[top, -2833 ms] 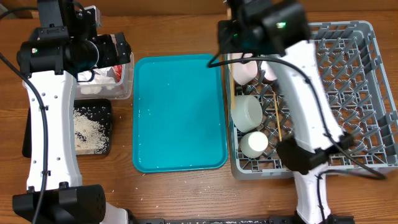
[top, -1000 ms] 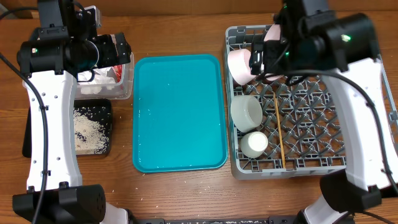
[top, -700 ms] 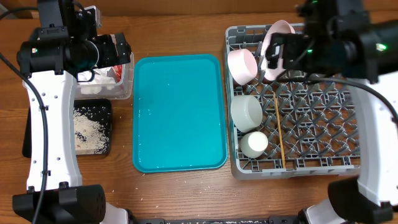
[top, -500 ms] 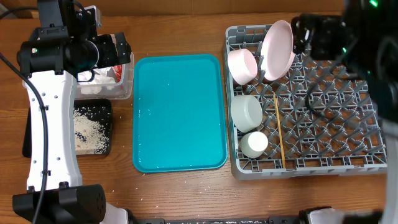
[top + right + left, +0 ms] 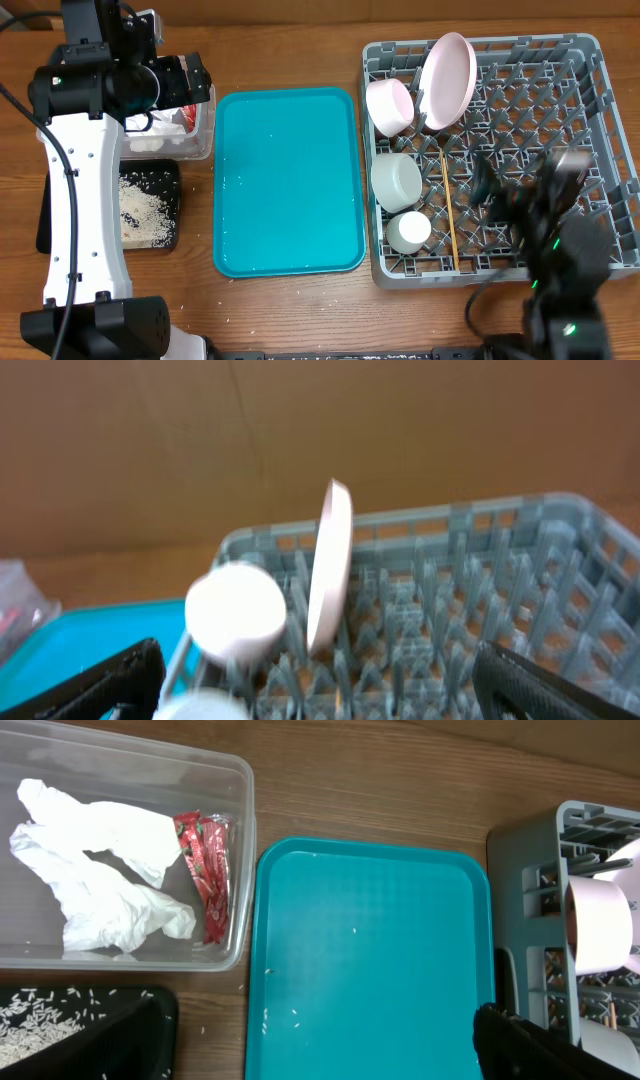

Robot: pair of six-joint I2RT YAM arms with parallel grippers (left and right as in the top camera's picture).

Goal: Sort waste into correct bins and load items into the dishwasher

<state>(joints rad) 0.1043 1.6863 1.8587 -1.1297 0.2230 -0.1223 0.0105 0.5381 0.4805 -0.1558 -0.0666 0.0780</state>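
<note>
The grey dishwasher rack (image 5: 600, 120) holds the pale pink plate (image 5: 447, 80) on edge, the pink bowl (image 5: 390, 105), the grey-green bowl (image 5: 396, 180), the white cup (image 5: 408, 232) and the chopsticks (image 5: 447, 215). My right gripper (image 5: 520, 190) hangs blurred over the rack's front half, open and empty; its wrist view faces the plate (image 5: 330, 565) and pink bowl (image 5: 237, 612). The clear tub (image 5: 240, 840) contains the napkin (image 5: 100, 870) and the red wrapper (image 5: 205, 870). Rice lies in the black tray (image 5: 172, 170). My left gripper (image 5: 188, 85) stays open above the tub.
The teal serving tray (image 5: 288, 180) lies between the bins and the rack, with a few stray rice grains (image 5: 292, 1012) on it. Some grains also lie on the wood beside the black tray (image 5: 160, 1020). The rack's right half (image 5: 580, 200) holds only pegs.
My right arm has let go of a chopstick, which now lies among the rack's pegs, and has swung back toward the rack's front edge. The left arm has not moved.
</note>
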